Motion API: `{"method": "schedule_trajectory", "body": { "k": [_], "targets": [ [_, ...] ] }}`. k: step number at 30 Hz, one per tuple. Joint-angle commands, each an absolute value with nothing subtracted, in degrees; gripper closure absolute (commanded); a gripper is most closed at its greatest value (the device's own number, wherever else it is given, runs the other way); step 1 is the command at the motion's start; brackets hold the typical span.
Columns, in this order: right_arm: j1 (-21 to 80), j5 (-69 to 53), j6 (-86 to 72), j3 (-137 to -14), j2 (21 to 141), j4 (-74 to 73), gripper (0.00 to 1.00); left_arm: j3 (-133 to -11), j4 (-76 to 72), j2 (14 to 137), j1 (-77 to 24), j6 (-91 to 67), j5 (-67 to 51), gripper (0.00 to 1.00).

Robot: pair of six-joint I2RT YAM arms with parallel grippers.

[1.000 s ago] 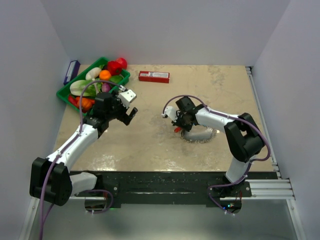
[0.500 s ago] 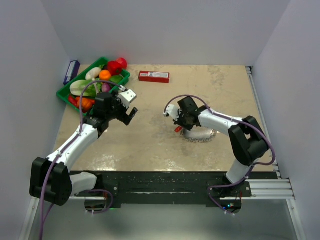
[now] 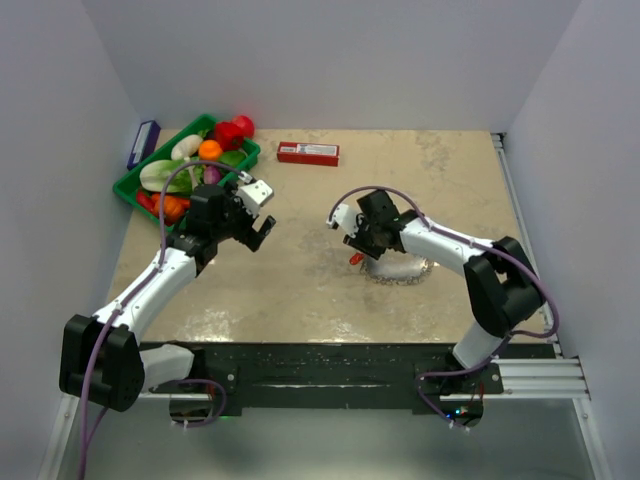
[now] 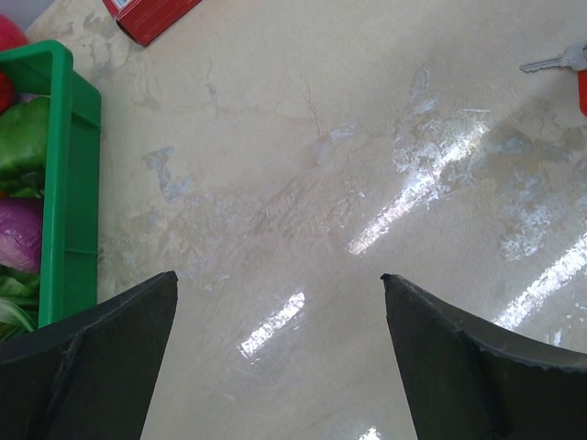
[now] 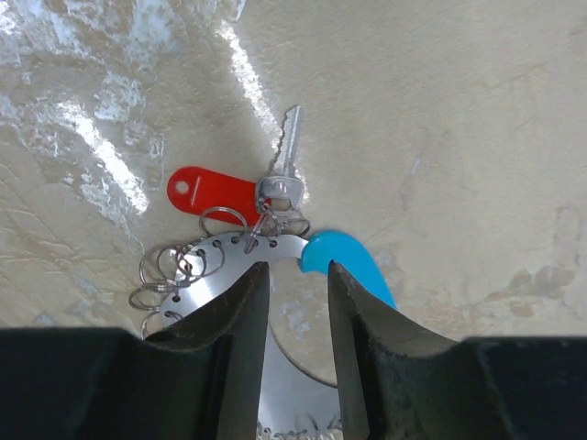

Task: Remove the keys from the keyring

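Hovering over a thin silver keyring [image 5: 229, 249] with a blue curved section on the beige stone-look table [image 5: 477, 137], the right gripper [image 5: 298, 270] held its jaws narrowly parted and empty. A small silver key [image 5: 286, 151] and a red plastic tag [image 5: 206, 192] hung from the ring just beyond the gripper. The left gripper [image 4: 280, 277] gaped wide, well apart.

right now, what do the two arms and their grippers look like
The left arm and right arm both have white links, black joints and a loose purple cable. The left gripper and right gripper have matte black wedge-shaped fingers.

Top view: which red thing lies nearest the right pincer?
The small red tag, beside the right pincer at the keyring; the red box lies far off.
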State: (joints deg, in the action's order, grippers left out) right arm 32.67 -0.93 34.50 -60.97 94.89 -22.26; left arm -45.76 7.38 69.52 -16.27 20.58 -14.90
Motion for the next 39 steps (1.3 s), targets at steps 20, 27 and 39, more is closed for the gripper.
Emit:
{"method": "schedule_trajectory", "body": {
  "k": [20,27,39],
  "targets": [
    [29.5,-0.2,24.3,-71.0,104.5,-24.0,0.52,-45.7,4.4,68.8,-16.7,19.8,-15.8,0.01],
    [29.5,-1.1,24.6,-71.2,104.5,-26.8,0.52,-45.8,4.3,69.1,-16.7,19.5,-15.9,0.01],
    [29.3,-4.5,25.6,-70.0,99.9,-27.9,0.53,-45.4,4.0,69.3,-16.8,19.2,-16.2,0.01]
  ]
}}
